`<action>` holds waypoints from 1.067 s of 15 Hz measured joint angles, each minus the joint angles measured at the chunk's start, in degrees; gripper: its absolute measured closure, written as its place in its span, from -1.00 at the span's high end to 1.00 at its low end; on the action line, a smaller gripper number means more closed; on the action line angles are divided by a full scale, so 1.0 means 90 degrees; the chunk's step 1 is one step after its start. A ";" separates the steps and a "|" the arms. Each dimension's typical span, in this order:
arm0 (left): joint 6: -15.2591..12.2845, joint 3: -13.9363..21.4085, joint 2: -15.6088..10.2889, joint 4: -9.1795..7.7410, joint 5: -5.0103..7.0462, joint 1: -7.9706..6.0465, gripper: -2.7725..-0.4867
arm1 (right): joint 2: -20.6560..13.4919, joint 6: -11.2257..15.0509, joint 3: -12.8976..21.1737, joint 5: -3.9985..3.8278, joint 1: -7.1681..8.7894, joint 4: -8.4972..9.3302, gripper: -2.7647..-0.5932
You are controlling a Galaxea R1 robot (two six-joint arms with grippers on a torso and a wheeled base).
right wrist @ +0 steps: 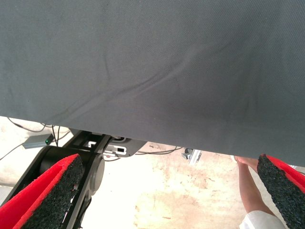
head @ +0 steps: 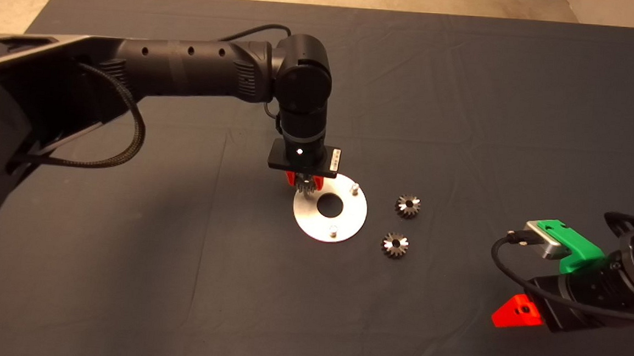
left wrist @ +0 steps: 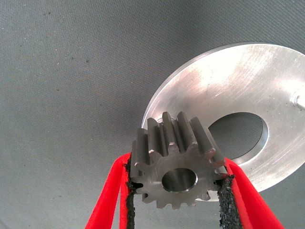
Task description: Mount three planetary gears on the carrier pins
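Your left gripper (head: pixel 306 184) clamps the first planetary gear (left wrist: pixel 177 162) over the disc (head: pixel 347 224); no gear is seated, two gears (head: pixel 408 206) wait on the mat (head: pixel 179 274), and the right gripper (right wrist: pixel 167 191) is parked wide open.

Third pin hidden behind held gear (head: pixel 306 187); disc (left wrist: pixel 267 71) cropped.

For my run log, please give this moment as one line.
left gripper: shut on gear, over carrier disc | right gripper: open, parked | two gears on mat
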 joint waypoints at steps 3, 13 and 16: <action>0.0003 0.0000 0.0000 0.0003 0.0000 0.0000 -0.68 | 0.0000 -0.0002 0.0000 -0.0003 0.0000 0.0000 0.97; 0.0016 0.0018 -0.0037 0.0012 -0.0039 0.0003 -0.68 | 0.0000 -0.0003 0.0000 -0.0003 0.0000 0.0000 0.97; 0.0016 0.0053 -0.0065 0.0015 -0.0039 0.0005 -0.68 | 0.0000 0.0000 0.0000 -0.0005 0.0000 0.0000 0.97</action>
